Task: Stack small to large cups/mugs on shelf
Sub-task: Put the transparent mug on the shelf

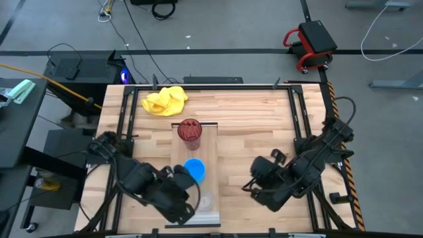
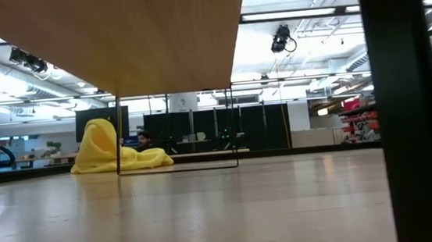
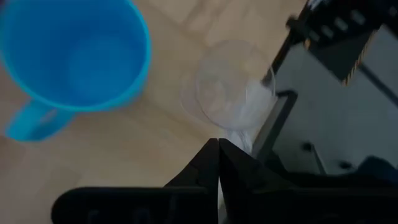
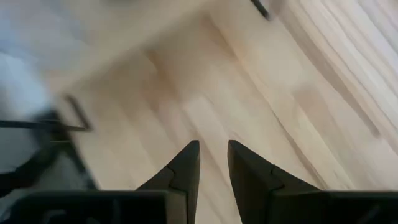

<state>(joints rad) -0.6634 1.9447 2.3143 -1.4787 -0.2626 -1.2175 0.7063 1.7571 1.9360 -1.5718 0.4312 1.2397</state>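
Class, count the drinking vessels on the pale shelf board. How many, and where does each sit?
3, in a row: the red tumbler at the far end, the blue mug mid-board, the clear glass cup nearest, beside the left hand.

We see a long pale wooden shelf (image 1: 206, 149) raised above the table, running from twelve to six o'clock. On it, upright and open-mouthed, stand a dark red ribbed tumbler (image 1: 190, 130) at twelve, a bright blue handled mug (image 1: 194, 170) mid-board, and a small clear glass cup (image 1: 206, 201) toward six.
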